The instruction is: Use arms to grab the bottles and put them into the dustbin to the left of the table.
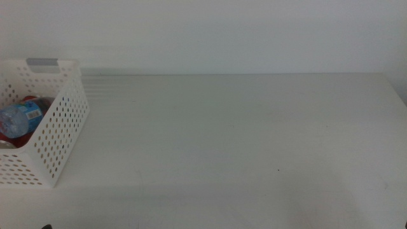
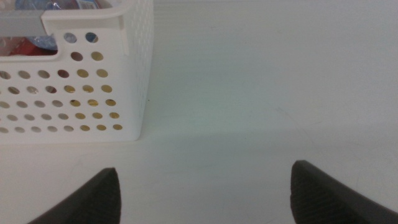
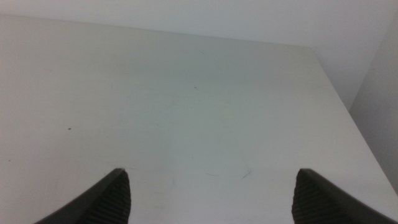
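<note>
The white perforated dustbin [image 1: 54, 137] stands at the table's left edge, its grey handle [image 1: 42, 62] on the far rim. Inside it lie the clear blue-capped water bottle [image 1: 19, 117] and a red can [image 1: 14, 136], partly hidden by the wall; yellow shows through the holes in the left wrist view. In that view the dustbin [image 2: 134, 68] is just ahead of my open left gripper [image 2: 205, 193], which holds nothing. My right gripper [image 3: 211, 196] is open too, hovering over bare table [image 3: 186, 112]. A dark gripper tip shows at the bottom left edge in the middle view.
The white table [image 1: 241, 140] stretches right from the dustbin, with a white wall behind it. Its right edge and far corner [image 3: 311, 50] appear in the right wrist view.
</note>
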Robot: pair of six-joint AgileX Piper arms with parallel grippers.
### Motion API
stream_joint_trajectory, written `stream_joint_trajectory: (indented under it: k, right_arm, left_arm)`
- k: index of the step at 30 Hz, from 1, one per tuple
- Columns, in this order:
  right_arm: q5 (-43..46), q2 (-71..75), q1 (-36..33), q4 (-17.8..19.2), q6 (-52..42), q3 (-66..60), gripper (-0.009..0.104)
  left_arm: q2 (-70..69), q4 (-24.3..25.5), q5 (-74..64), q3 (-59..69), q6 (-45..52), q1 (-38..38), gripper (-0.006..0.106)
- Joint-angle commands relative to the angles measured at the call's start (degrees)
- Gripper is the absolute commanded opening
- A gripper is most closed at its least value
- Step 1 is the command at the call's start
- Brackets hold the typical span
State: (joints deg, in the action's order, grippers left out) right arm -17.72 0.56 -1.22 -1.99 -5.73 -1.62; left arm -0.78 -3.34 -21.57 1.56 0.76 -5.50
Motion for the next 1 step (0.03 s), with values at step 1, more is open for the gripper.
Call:
stream_joint_trajectory:
  k: [1]
  right_arm:
    - [4.02, 1.58, 0.28, 0.61, -0.51, 0.44, 0.068]
  left_arm:
    - [-0.80, -0.64, 4.34, 0.50, -0.76, 0.02, 0.089]
